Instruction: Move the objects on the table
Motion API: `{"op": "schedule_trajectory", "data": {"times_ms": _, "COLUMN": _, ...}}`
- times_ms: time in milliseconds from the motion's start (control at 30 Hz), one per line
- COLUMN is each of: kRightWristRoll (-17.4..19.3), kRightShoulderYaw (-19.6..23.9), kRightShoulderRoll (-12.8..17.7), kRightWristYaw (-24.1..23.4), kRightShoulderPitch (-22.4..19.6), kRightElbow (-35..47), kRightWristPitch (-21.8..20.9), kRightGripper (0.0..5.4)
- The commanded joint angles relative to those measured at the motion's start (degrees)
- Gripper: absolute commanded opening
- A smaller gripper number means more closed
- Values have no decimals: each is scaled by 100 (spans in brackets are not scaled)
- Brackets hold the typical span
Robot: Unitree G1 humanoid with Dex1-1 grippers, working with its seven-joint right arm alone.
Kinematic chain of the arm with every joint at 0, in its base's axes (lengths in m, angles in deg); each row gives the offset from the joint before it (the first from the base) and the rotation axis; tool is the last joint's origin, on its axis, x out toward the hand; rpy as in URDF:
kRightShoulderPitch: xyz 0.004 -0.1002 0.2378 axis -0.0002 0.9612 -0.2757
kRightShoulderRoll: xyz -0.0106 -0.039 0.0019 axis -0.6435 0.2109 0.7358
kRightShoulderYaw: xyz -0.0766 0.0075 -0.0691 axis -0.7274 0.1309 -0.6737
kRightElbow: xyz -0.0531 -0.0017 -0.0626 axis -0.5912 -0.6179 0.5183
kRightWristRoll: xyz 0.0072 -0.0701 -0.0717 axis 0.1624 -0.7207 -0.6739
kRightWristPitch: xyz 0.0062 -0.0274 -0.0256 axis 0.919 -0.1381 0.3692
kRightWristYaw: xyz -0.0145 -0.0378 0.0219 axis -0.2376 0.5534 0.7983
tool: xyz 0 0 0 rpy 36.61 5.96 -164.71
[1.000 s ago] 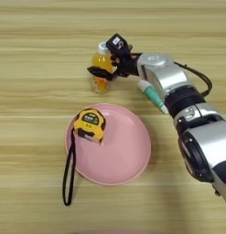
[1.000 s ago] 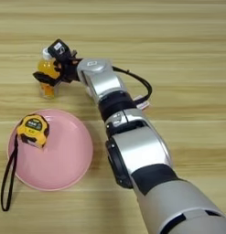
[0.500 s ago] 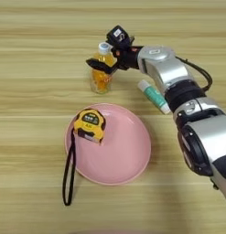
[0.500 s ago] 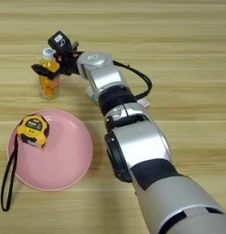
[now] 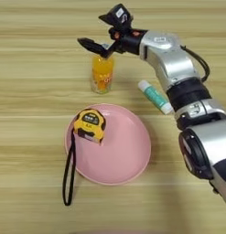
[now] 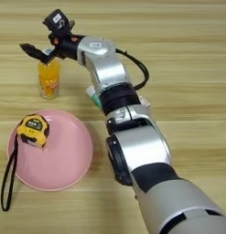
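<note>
plate [image 5: 128, 160]: tape measure [image 5: 89, 124] inside | end effector [image 5: 101, 33]: spread wide, empty, above bottle [image 5: 102, 73]

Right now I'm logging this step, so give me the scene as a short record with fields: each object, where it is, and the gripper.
juice bottle: upright on the table, beyond the plate
tape measure: on the pink plate, strap hanging over its left rim
tube: lying on the table, right of the bottle
right gripper: open, above the bottle's cap
</note>
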Motion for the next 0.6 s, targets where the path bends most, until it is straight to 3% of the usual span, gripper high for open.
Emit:
{"op": "schedule_trajectory", "data": {"times_ms": 33, "kRightWristRoll": 327, "kRightShoulderYaw": 101, "kRightShoulderRoll": 130, "kRightWristYaw": 112, "kRightShoulderPitch": -132, "kRightElbow": 1140, "kRightWristPitch": -117, "kRightGripper": 537}}
{"op": "schedule_trajectory", "data": {"times_ms": 333, "kRightWristRoll": 979, "kRightShoulderYaw": -214, "kRightShoulderRoll": 371, "kRightWristYaw": 1043, "kRightShoulderPitch": 951, "kRightElbow": 3028, "kRightWristPitch": 340, "kRightGripper": 537}}
{"op": "schedule_trajectory", "data": {"times_ms": 600, "kRightWristRoll": 1218, "kRightShoulderYaw": -685, "kRightShoulderRoll": 725, "kRightWristYaw": 1784, "kRightShoulderPitch": 1774, "kRightElbow": 3553, "kRightWristPitch": 946, "kRightGripper": 537}}
